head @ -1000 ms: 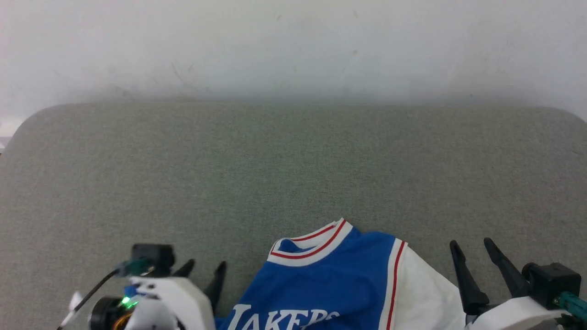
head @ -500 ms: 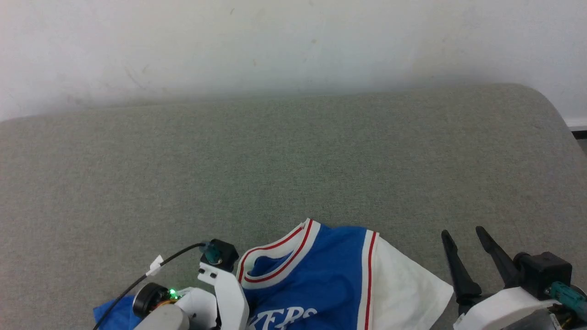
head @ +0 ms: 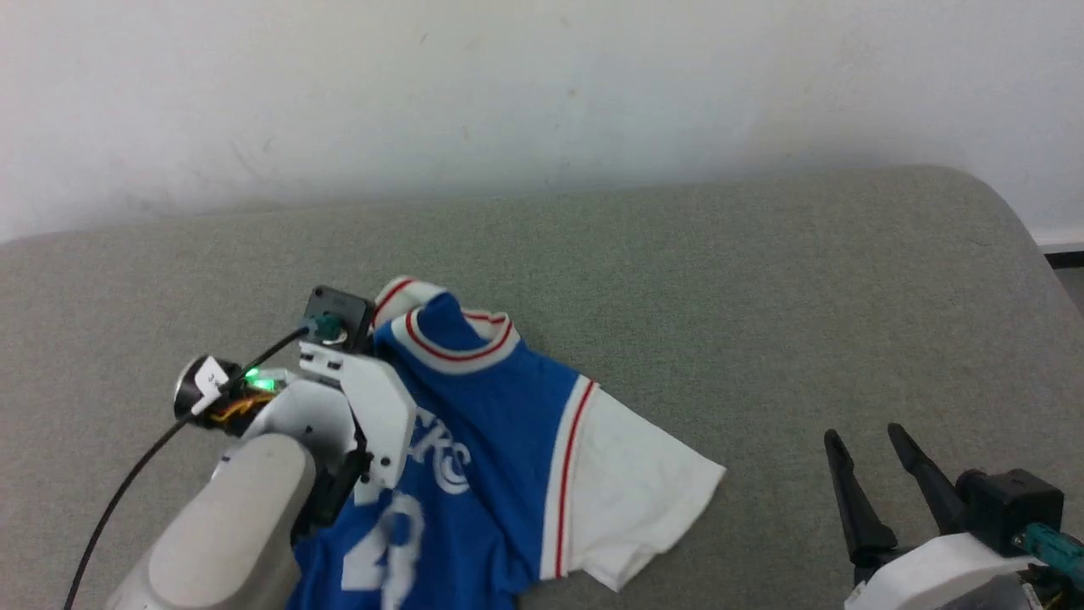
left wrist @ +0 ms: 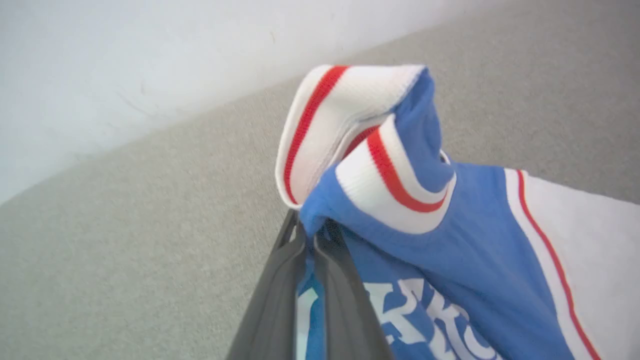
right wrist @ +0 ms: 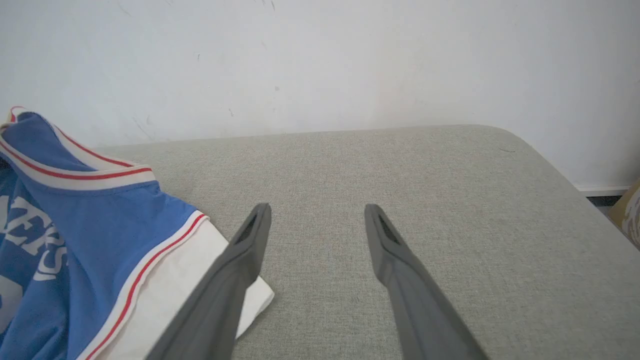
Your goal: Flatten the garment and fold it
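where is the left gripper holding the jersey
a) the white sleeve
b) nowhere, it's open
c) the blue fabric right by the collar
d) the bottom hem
C: in the left wrist view the left gripper is shut on blue fabric of the jersey just under the red-striped collar, which bunches up above it.

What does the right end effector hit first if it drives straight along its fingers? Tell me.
Probably the bare grey padded surface ahead of the right end effector, short of the white wall; depth is unclear. The Lakers jersey lies off to one side of that line.
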You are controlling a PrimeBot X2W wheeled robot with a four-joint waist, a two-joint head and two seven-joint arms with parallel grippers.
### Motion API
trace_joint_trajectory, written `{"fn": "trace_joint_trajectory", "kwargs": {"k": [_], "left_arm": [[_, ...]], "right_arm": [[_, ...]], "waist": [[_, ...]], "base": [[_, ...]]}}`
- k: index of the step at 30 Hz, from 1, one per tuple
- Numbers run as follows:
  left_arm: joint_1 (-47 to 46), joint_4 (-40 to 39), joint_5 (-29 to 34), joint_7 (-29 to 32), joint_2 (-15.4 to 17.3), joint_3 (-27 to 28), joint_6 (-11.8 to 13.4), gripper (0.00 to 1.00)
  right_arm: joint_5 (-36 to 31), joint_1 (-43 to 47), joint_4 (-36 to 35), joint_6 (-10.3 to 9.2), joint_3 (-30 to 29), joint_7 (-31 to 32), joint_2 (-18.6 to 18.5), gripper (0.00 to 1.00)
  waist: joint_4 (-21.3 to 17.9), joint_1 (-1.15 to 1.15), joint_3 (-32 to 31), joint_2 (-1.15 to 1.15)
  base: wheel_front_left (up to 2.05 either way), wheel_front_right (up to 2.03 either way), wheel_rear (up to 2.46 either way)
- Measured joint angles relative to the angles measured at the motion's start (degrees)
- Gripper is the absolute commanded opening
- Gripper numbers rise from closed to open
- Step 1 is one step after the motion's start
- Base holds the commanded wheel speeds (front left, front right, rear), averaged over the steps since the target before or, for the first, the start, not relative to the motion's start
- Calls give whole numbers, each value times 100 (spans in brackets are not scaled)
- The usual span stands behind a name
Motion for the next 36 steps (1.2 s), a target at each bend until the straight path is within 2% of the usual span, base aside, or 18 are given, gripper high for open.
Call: {"fn": "trace_joint_trajectory", "kwargs": {"k": [4, 10, 14, 15, 16, 17, 22, 26, 32, 34, 36], "left_arm": [[-158, -366, 238, -133, -107, -221, 37, 0], [455, -649, 244, 237, -641, -1254, -333, 0], [985, -587, 143, 388, -888, -1746, -468, 0], [1048, -544, 179, 424, -899, -1870, -509, 6], [1100, -505, 169, 438, -915, -1963, -556, 40], [1158, -491, 147, 435, -943, -2004, -578, 100], [1189, -708, 215, 89, -995, -2063, -616, 100], [1130, -1322, 223, -226, -893, -1782, -543, 100], [660, -1612, 151, -176, -382, -867, -153, 100], [532, -1433, 16, -68, -246, -691, -167, 100], [408, -1158, -88, 93, -160, -647, -285, 100]], "right_arm": [[-11, 23, 2, 0, 10, 15, 0, 100], [-16, 51, -7, 0, 18, 57, -1, 100], [-15, 52, -10, 0, 15, 62, -1, 100], [-15, 52, -12, 0, 11, 62, 0, 100], [-15, 58, -12, 0, 7, 62, 0, 100], [-15, 66, -14, 0, 2, 63, -2, 100], [-15, 72, -15, 0, 3, 65, -1, 100], [-16, 90, -38, 0, -35, 65, -1, 100], [-16, 95, -49, 0, -19, 66, 0, 100], [-15, 94, -56, 0, -12, 66, -1, 100], [-16, 86, -56, 0, 31, 73, -1, 100]], "waist": [[30, -1, -93, 0], [-8, 0, -112, 0], [-44, -1, -86, 0], [-42, -1, -80, 0], [-35, -1, -74, 0], [-28, -1, -62, 0], [33, -1, -51, 0], [103, -1, -73, 0], [202, -1, -91, 0], [214, -1, -66, 0], [211, -1, -21, 0]], "base": [[0, 0, 0], [0, 0, 0], [0, 0, 0], [0, 0, 0], [0, 0, 0], [0, 0, 0], [0, 0, 0], [0, 0, 0], [0, 0, 0], [0, 0, 0], [0, 0, 0]]}}
